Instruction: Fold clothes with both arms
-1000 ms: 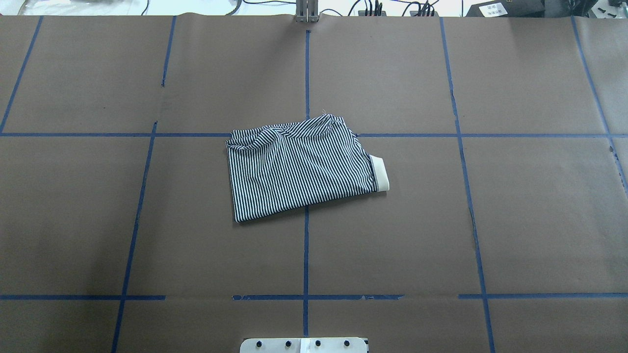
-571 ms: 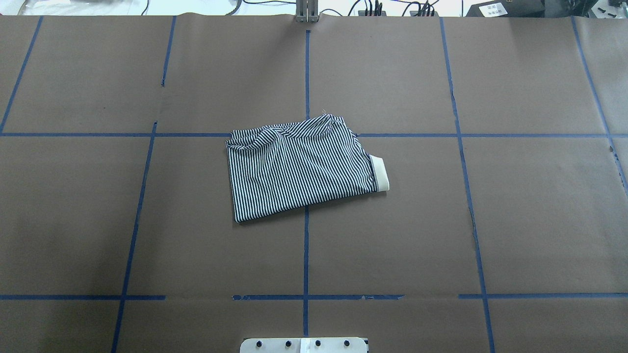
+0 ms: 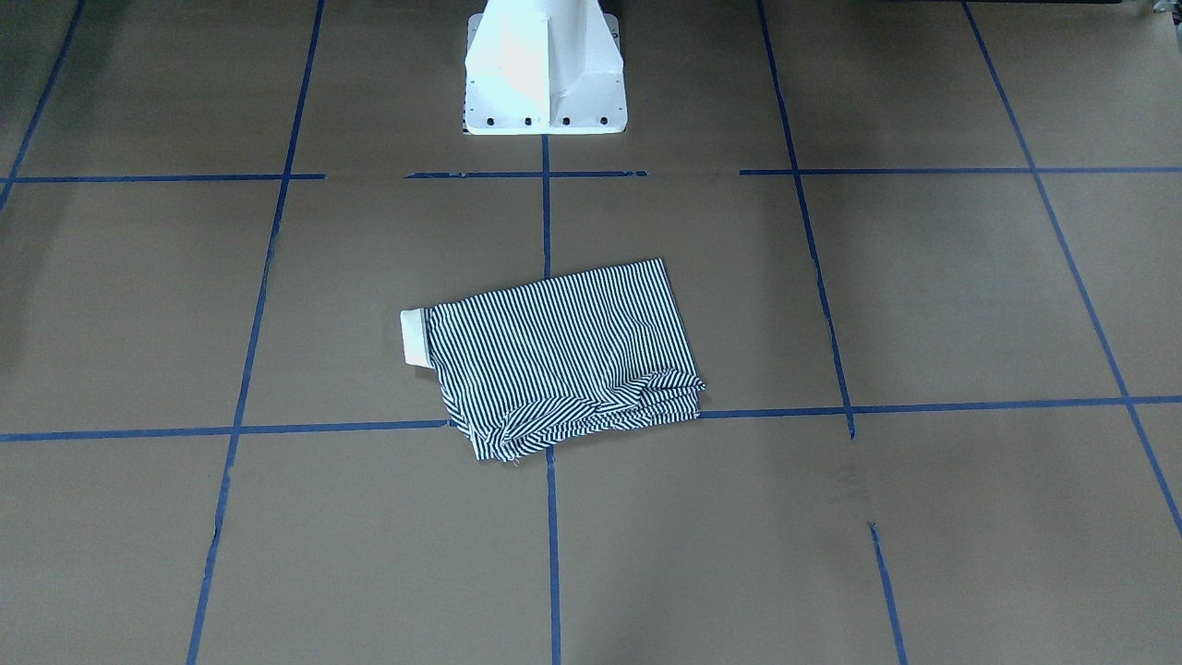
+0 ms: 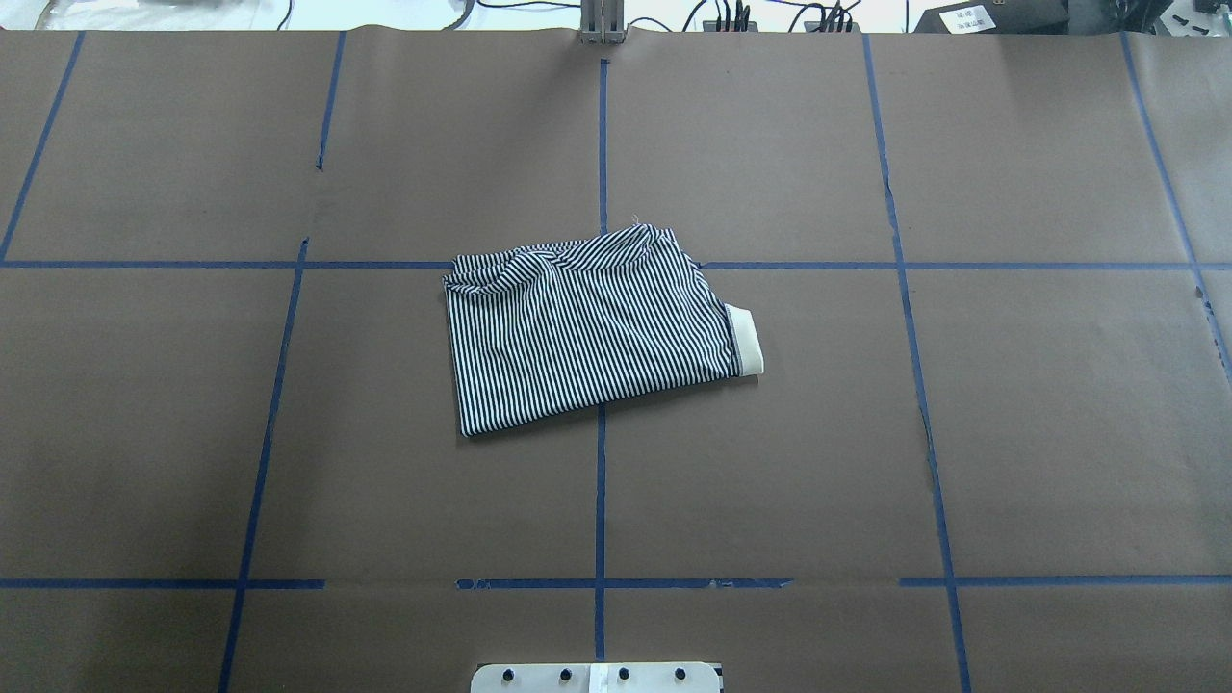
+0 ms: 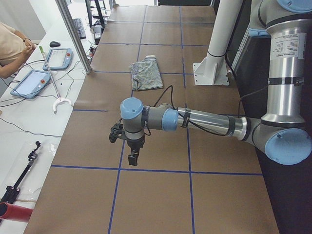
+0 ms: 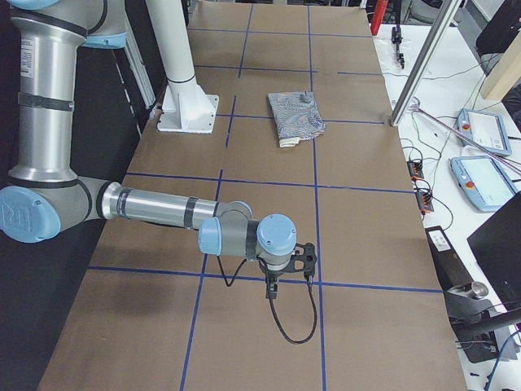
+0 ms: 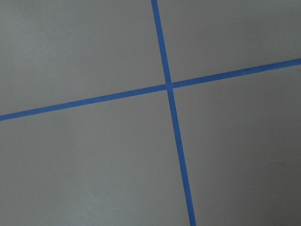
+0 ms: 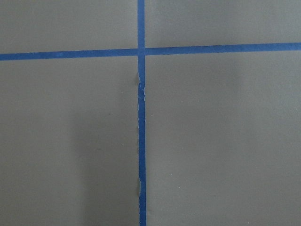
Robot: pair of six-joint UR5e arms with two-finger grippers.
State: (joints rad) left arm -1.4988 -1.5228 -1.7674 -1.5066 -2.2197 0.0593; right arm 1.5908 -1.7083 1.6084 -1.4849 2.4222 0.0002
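Striped shirt (image 4: 587,327) folded, ctr of overhead frame, on brown table (image 4: 962,433). Left gripper (image 5: 132,157) & right gripper (image 6: 272,292) lower-mid in side views, well apart from shirt. Apart or together: apart.

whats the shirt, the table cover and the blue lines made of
Shirt: soft knit fabric, probably cotton jersey; it bunches and creases along one edge.
Table cover: matte brown paper, seemingly; it shows small tears beside the lines.
Blue lines: likely adhesive tape, with ragged breaks.
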